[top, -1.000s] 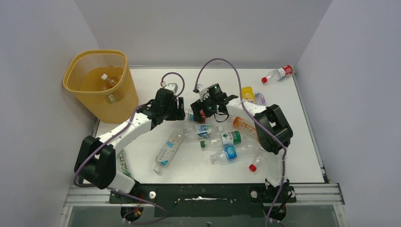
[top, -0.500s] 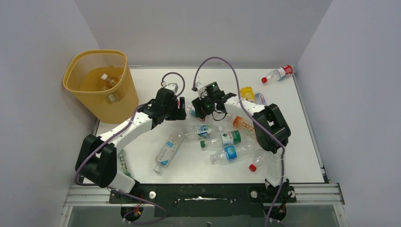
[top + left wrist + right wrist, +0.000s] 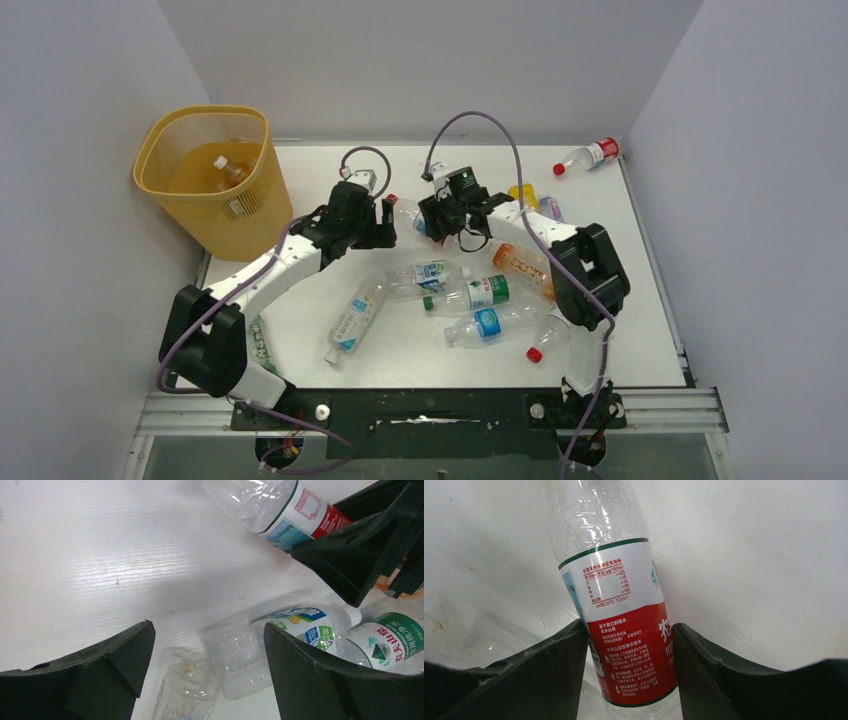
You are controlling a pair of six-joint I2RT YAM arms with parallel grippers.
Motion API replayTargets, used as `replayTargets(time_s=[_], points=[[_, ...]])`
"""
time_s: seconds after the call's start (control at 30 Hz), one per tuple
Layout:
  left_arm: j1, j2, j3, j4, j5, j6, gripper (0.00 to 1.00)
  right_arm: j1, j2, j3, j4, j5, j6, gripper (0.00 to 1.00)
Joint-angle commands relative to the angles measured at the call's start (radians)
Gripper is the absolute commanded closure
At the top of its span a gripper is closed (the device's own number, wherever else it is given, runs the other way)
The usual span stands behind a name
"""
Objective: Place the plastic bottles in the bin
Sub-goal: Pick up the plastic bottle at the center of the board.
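Observation:
My right gripper (image 3: pixel 629 627) is shut on a clear plastic bottle with a red and white label (image 3: pixel 624 595). In the top view this bottle (image 3: pixel 408 212) lies between the two grippers, its red cap pointing left toward the bin (image 3: pixel 160 170). My left gripper (image 3: pixel 207 627) is open with nothing between its fingers; it hovers above clear bottles (image 3: pixel 240 655) lying on the table. From the left wrist, the red-labelled bottle (image 3: pixel 295 507) shows at the upper right, in the right gripper's black fingers (image 3: pixel 350 560). In the top view the left gripper (image 3: pixel 385 228) sits just left of the right gripper (image 3: pixel 427 216).
Several bottles lie in a heap at mid-table: a blue-labelled one (image 3: pixel 355 312), a green-labelled one (image 3: pixel 472 293), another blue-labelled one (image 3: pixel 490 323) and an orange one (image 3: pixel 520 263). A red-labelled bottle (image 3: pixel 590 155) lies at the far right corner. One bottle (image 3: pixel 228 170) lies inside the bin.
The right gripper shut on the red-labelled bottle and moved it slightly toward the back. The left gripper opened and no longer touches that bottle.

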Motion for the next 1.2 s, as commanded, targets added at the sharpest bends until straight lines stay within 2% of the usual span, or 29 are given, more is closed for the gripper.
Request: replayTargets(time_s=[0.0, 0.57, 1.17], points=[[0.003, -0.045, 0.05, 0.057, 0.001, -0.004, 0.18, -0.018, -0.109, -0.007, 0.065, 0.027, 0.041, 0.54], [0.041, -0.129, 0.015, 0.248, 0.193, -0.181, 0.14, -0.051, -0.342, -0.192, 0.148, -0.049, 0.161, 0.53], [0.044, -0.148, -0.062, 0.411, 0.265, -0.303, 0.14, -0.05, -0.431, -0.255, 0.223, -0.158, 0.238, 0.52]])
